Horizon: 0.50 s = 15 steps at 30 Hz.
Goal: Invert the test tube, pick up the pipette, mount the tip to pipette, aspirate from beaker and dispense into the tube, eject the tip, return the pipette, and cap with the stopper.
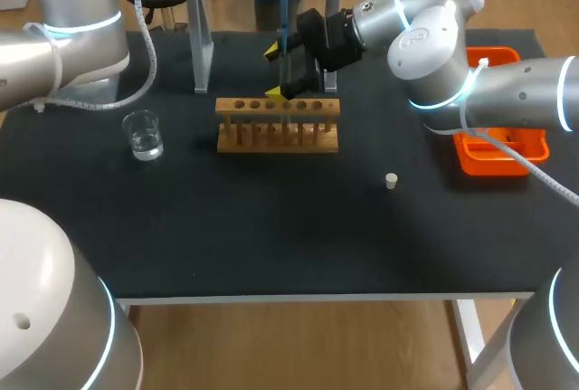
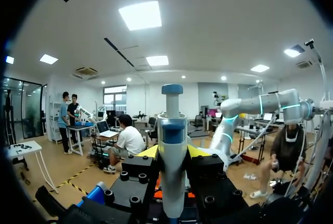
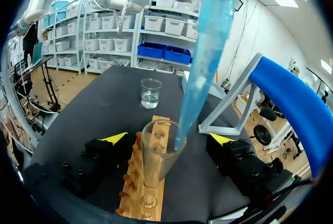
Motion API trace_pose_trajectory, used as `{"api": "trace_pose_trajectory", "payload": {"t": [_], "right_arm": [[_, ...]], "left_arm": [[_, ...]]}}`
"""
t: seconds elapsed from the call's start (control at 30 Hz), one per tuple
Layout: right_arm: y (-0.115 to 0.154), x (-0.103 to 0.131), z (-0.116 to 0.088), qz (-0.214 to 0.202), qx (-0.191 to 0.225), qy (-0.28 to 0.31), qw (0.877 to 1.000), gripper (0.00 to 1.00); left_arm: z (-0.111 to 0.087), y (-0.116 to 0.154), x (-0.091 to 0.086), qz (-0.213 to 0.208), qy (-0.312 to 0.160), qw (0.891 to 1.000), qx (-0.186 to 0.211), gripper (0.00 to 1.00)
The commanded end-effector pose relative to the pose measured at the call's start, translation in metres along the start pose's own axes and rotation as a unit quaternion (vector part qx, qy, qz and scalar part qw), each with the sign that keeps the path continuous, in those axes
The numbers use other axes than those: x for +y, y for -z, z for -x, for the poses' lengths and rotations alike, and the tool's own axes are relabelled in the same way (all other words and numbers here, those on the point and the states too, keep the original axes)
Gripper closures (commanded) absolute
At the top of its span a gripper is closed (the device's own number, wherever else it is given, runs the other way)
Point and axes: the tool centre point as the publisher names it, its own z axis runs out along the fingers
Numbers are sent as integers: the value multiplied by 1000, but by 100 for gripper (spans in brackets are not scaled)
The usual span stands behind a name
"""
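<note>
Pipette tip (image 3: 200, 73) at test tube (image 3: 156, 164) mouth

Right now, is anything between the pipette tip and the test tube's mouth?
Nothing visible. The blue pipette tip has its end at the open mouth of the test tube, which is between the right hand's open fingers at the wooden rack. The left hand holds the pipette above.

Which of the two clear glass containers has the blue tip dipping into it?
The test tube at the wooden rack: the blue tip ends inside its mouth. The beaker stands apart, holding only liquid.
</note>
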Motion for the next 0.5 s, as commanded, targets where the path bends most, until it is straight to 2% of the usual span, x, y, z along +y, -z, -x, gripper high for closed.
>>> {"api": "trace_pose_trajectory", "payload": {"t": [0.03,0.5], "right_arm": [[1,0,1,-1,2,0,1000,0],[1,0,1,-1,2,0,1000,0]], "left_arm": [[4,-2,2,-2,0,1000,6,100],[1,-5,6,-4,14,1000,16,100]]}}
